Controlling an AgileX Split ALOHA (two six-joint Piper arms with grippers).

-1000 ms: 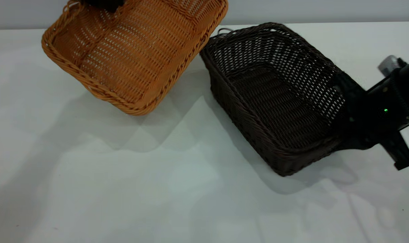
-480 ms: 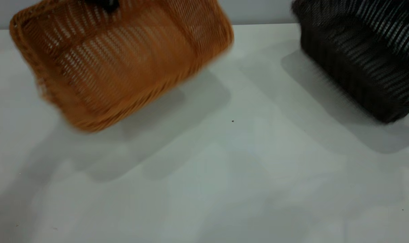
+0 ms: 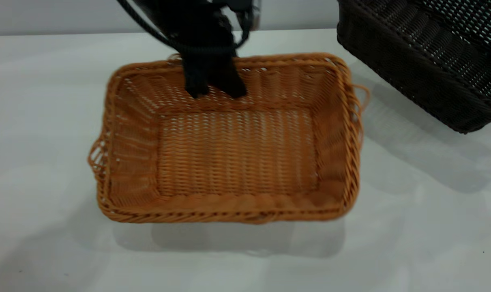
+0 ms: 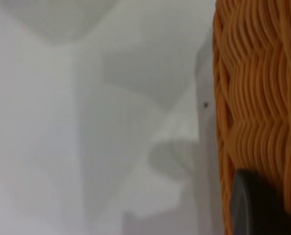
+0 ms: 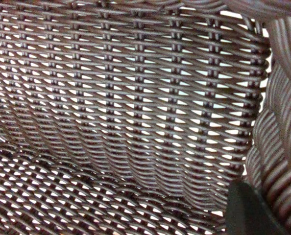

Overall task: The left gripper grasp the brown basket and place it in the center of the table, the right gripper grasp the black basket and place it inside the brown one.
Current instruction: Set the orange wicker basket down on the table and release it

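brown basket [image 3: 229, 162] sits empty mid-tabletop [image 3: 46, 101] with the left gripper [image 3: 215, 91] jaws clamped on its 12 o'clock rim, black basket [image 3: 427, 52] also empty, tilted at 2 o'clock, right gripper's jaws clamped on its rim.

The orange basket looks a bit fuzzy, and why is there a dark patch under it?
Exterior view: the brown basket is slightly blurred at its front rim, and its soft shadow falls on the table toward the camera. Left wrist view: the table is out of focus.
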